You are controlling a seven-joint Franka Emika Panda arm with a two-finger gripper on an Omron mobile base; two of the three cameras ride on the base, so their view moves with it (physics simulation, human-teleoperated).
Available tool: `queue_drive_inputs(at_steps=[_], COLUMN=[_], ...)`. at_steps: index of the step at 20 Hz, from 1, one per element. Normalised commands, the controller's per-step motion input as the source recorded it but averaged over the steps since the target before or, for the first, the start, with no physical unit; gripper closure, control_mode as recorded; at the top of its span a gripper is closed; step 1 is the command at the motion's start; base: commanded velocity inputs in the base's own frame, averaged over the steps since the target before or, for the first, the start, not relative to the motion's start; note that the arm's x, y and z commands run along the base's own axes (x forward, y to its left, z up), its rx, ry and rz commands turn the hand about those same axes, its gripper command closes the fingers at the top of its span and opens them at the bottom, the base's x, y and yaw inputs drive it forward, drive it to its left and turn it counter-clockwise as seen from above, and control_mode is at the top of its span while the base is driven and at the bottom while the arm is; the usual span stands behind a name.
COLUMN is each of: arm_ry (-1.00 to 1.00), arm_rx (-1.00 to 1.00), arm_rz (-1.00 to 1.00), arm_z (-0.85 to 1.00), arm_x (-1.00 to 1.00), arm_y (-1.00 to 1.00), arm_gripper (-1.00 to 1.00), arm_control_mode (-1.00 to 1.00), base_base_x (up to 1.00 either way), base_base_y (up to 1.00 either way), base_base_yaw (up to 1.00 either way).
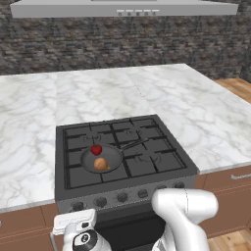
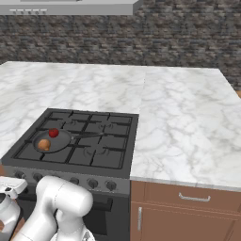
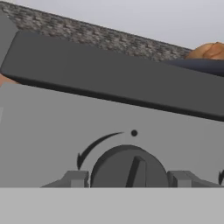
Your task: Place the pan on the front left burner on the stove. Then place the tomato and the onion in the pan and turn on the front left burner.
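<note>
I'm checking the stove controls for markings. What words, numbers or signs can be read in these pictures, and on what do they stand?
No words or numbers can be read in these pictures.
Sign: a curved dark arrow and a small dark dot, printed on the grey stove front panel above the round dark knob.
Range hood buttons: too small to read.

Red tomato (image 1: 96, 149); tan onion (image 1: 100, 164); dark grey pan (image 1: 112, 156).

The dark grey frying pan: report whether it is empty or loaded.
Loaded. The round dark grey frying pan on the stove's front left burner holds the small red tomato and the tan-brown onion, the tomato behind the onion.
</note>
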Motion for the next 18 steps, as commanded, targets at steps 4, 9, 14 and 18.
queue_drive_inputs(at_steps=[4, 9, 14, 18], arm_ry=[0.01, 0.04, 0.06, 0.04], arm_rx=[-0.12, -0.27, -0.4, -0.46], arm_rz=[0.03, 0.02, 0.0, 0.0], arm_z=[-0.01, 0.0, 0.0, 0.0], arm_x=[0.0, 0.0, 0.0, 0.0], arm_y=[0.0, 0.07, 0.14, 0.17], arm_gripper=[1.0, 1.0, 1.0, 1.0], arm_control_mode=[-1.0, -1.0, -1.0, -1.0], base_base_x=[0.0, 0.0, 0.0, 0.0], base_base_y=[0.0, 0.0, 0.0, 0.0], base_base_yaw=[0.0, 0.0, 0.0, 0.0])
